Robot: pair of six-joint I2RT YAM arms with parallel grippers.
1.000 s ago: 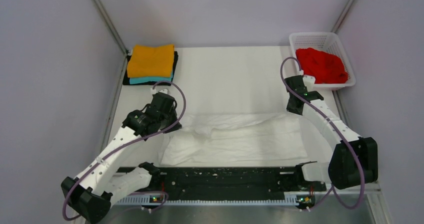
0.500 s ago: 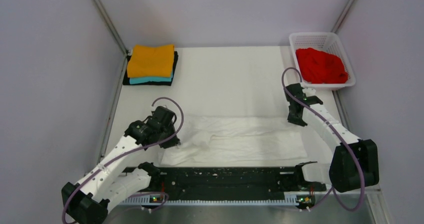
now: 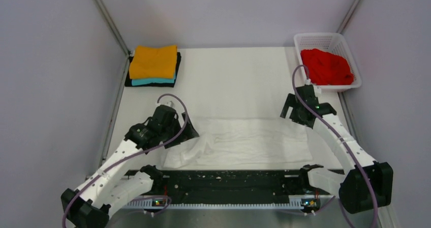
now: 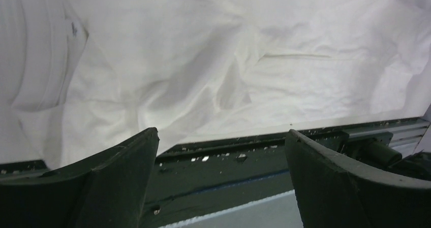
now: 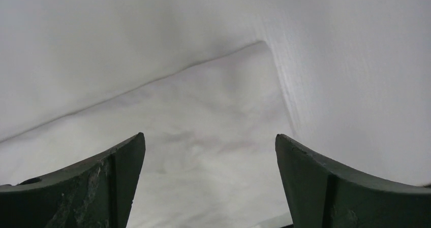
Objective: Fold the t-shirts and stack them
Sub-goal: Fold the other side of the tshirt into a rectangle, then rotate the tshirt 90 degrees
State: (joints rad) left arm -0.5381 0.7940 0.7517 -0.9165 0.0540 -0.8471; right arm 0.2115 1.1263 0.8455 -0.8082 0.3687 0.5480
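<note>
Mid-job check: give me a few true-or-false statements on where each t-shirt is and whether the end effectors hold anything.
1. The red t-shirt lies in the basket. True.
2. The orange t-shirt sits under the teal t-shirt. False: orange is on top, teal beneath it.
3. The left end effector and right end effector are both open, holding nothing. True.
4. The white t-shirt already lies on the orange one. False: it lies spread on the table by the near edge, between the arms.
</note>
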